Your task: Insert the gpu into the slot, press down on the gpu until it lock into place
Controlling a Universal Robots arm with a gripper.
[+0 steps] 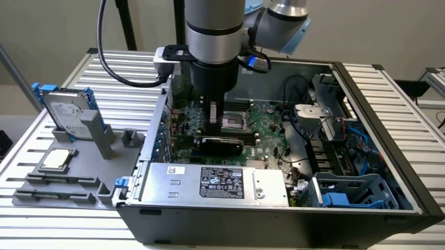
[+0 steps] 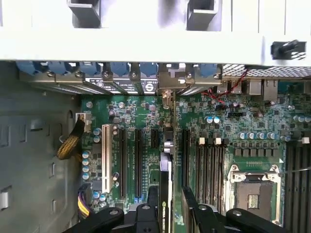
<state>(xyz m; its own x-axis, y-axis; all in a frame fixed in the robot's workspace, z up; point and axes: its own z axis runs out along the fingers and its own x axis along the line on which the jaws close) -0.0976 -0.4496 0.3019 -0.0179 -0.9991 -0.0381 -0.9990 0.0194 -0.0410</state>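
The gpu point(image 1: 220, 145), black cover showing, stands on edge on the green motherboard inside the open computer case, directly under my gripper point(image 1: 212, 122). In the wrist view the gpu point(image 2: 165, 179) appears edge-on as a thin strip running between the black expansion connectors, its silver bracket end toward the case's rear wall. My gripper point(image 2: 171, 206) is open around the gpu, with one black finger point(image 2: 152, 204) on each side of its upper edge. The bright-blue slot lies hidden beneath the card.
Black memory strips point(image 2: 209, 165) and the CPU socket point(image 2: 252, 187) lie beside the card. A silver power supply point(image 1: 215, 182) and a blue drive cage point(image 1: 347, 192) sit inside the case. Outside it, a hard drive with blue rails point(image 1: 70, 112) stands on a grey fixture.
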